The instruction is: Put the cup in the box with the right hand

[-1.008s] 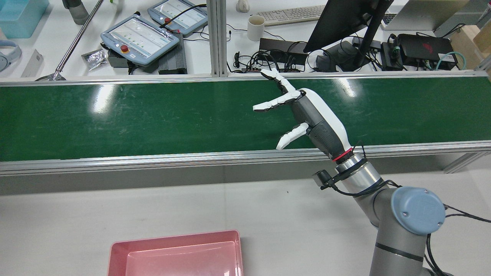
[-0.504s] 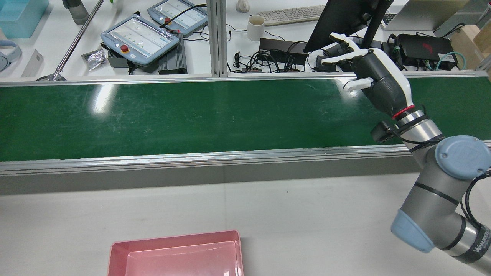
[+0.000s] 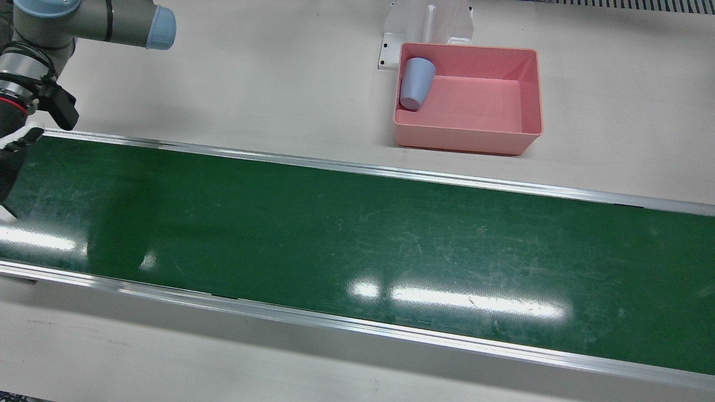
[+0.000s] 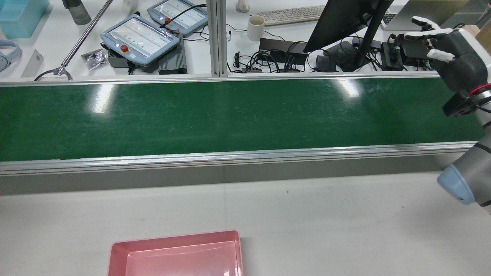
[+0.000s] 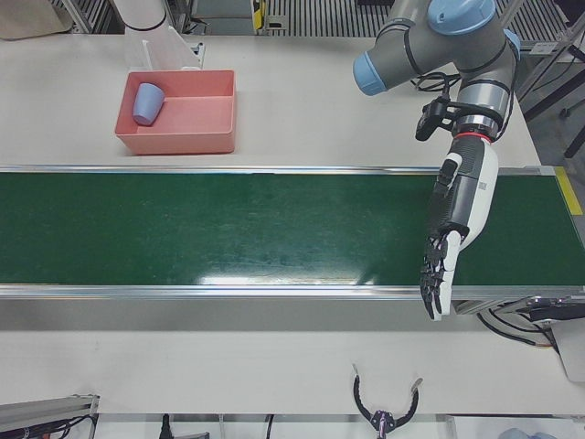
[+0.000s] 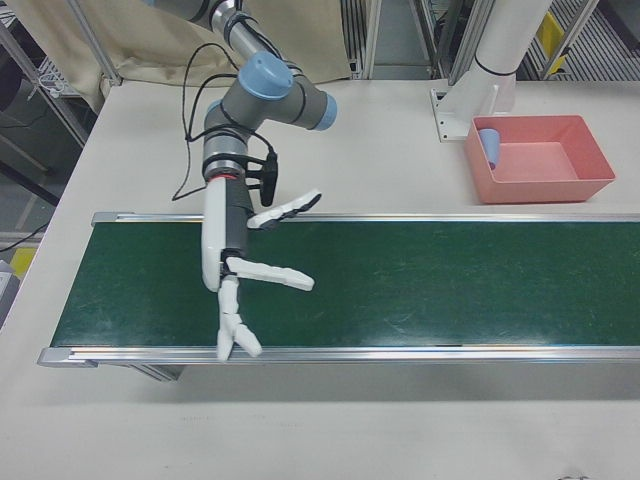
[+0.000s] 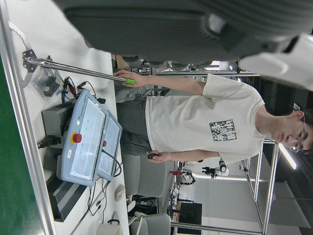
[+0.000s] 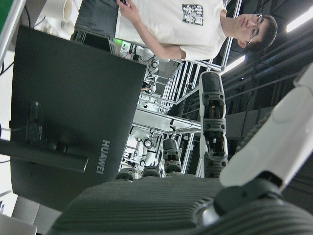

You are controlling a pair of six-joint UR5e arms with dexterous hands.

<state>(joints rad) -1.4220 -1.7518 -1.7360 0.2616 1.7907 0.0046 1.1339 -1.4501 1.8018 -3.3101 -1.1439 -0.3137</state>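
One blue cup (image 3: 416, 83) lying tilted inside pink box (image 3: 530, 89), right hand (image 6: 232, 260) empty over green belt (image 3: 357, 240), fingers (image 6: 272, 273) spread, left hand (image 7: 195, 29) finger state cannot be told.

From the right hand (image 6: 225, 250) sideways toward the pink plastic box (image 6: 545, 188), the green conveyor belt (image 6: 450, 285) lies bare – only its low aluminium side rail (image 3: 391, 173) and bare white table (image 3: 251, 84) come between. A pale blue cup (image 3: 416, 84) lies in the box's corner nearest that hand; the rest of the floor is free. A white pedestal (image 3: 430, 19) stands just behind the box. Past the fingertips – a black monitor (image 4: 341, 19) and cables. The left hand (image 5: 462, 206) hangs over the belt's opposite end.
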